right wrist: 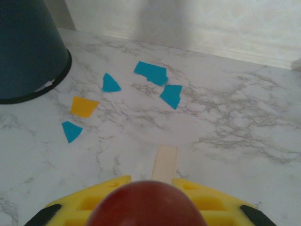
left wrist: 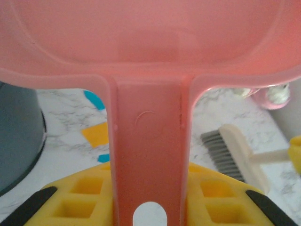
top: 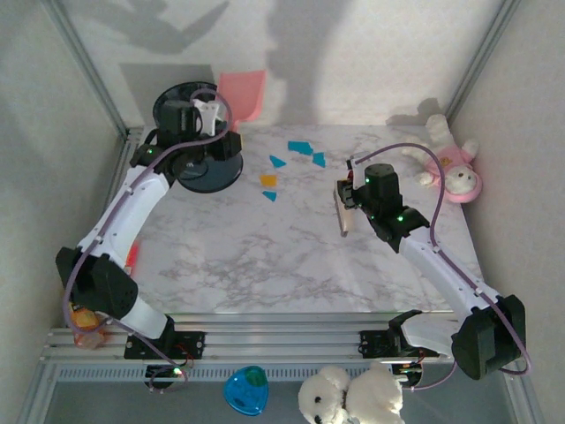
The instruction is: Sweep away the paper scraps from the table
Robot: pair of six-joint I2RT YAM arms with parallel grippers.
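Note:
Several paper scraps lie at the back middle of the table: teal pieces and an orange one, seen closer as teal and orange. My left gripper is shut on the handle of the pink dustpan, whose pan is raised at the back left above the bin. My right gripper is shut on a cream brush, right of the scraps; its handle points away from them. From the left wrist the brush's grey bristles show beside orange and teal scraps.
A dark round bin stands at the back left, also seen from the right wrist. A plush toy in pink lies at the back right corner. A white plush and a blue object sit below the front rail.

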